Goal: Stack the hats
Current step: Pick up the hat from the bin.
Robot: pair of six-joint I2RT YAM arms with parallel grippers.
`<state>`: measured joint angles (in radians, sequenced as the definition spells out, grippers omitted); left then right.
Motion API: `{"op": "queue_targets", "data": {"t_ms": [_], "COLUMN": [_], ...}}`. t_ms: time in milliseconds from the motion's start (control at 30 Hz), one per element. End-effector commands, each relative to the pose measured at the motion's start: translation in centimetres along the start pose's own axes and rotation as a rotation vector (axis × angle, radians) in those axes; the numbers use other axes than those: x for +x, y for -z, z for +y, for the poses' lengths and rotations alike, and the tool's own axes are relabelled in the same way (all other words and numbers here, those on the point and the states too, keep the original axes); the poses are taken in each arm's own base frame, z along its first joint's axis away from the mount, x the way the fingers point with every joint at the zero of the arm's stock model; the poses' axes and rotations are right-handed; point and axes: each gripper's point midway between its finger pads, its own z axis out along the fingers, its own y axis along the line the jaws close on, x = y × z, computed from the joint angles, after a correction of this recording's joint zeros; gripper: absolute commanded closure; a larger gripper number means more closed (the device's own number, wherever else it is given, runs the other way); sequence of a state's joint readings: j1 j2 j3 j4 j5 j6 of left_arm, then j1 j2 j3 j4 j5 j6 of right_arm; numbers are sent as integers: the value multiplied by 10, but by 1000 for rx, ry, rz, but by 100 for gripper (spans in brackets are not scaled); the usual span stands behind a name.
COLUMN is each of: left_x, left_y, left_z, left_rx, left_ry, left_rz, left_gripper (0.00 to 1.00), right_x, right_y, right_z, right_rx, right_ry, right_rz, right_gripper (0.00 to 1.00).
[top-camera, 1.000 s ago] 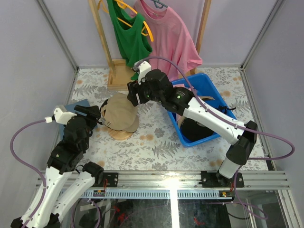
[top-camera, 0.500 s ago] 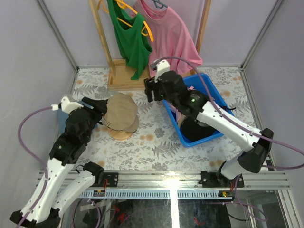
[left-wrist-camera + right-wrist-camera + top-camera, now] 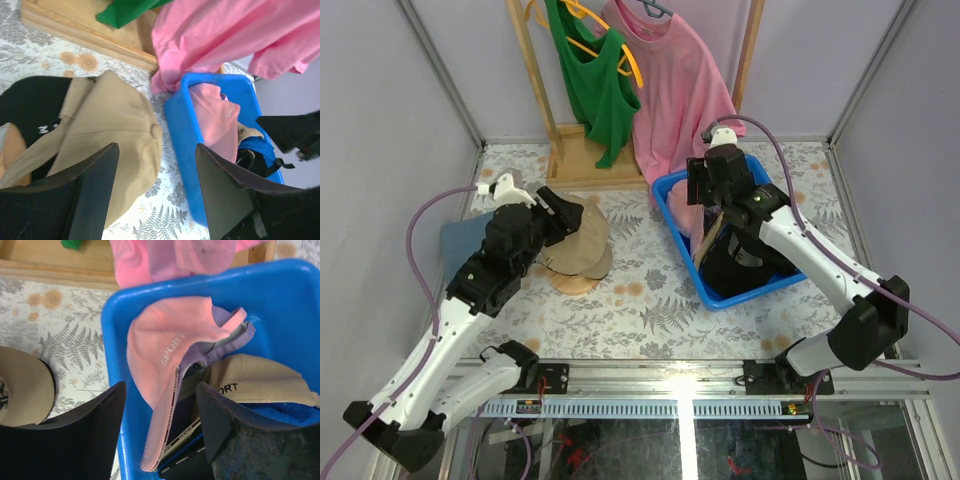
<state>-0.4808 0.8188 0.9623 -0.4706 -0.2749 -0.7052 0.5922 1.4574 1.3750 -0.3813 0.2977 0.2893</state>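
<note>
Nearest me, a metal rail [image 3: 670, 378] carries both arm bases, and beyond it the table [image 3: 650, 300] is spread with a pale fern-printed cloth. On its left half a round wooden stand [image 3: 570, 285] bears a tan fabric baseball cap [image 3: 585, 240], with a black cap [image 3: 30, 107] showing under it. The left gripper [image 3: 563, 212] hovers by that tan crown, jaws well apart and holding nothing. To the right, a bright blue plastic bin [image 3: 678, 245] holds a pink cap [image 3: 160, 345] lying over a lavender cap [image 3: 227, 332], a second tan cap [image 3: 260, 382] and another black cap [image 3: 735, 272]. The right gripper [image 3: 708, 192] hangs over the pink one, spread wide and empty. Farther back, a green tank top [image 3: 595, 85] and a pink T-shirt [image 3: 675, 90] hang on a wooden rack [image 3: 575, 168] between grey walls. A second ago the right gripper stood by the stand; it has swung over the bin, while the left has reached closer to the tan cap.
</note>
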Motion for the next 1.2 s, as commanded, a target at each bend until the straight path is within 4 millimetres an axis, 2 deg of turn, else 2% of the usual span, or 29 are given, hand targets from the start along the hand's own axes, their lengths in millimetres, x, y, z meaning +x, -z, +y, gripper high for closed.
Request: {"op": "queue_targets", "data": {"t_ms": [0,100,433,767,1167], "left_x": [-18,-19,-22,-23,-25], "left_y": [6,6,8,8,11], "left_z": [-36,-39,-42,-43,-44], "left_rx": [114,119,123,123,128], "left_ry": [-60,-71,-77,-70,-62], "left_rz": [-47,-50,-59,-60,-63], "left_gripper": [39,39,40,40,40], "right_x": [13,23,55,61,82], "right_y": [-13,-20,-33,-32,-43], "right_z": [-8,-8,-1,5,5], "right_rx": [-4,-13,-45,-85,-78], "right_ry": [-56,-66,-90,-104,-93], "right_rz": [28,53,122,127,188], "right_gripper": [38,44,53,69,71]}}
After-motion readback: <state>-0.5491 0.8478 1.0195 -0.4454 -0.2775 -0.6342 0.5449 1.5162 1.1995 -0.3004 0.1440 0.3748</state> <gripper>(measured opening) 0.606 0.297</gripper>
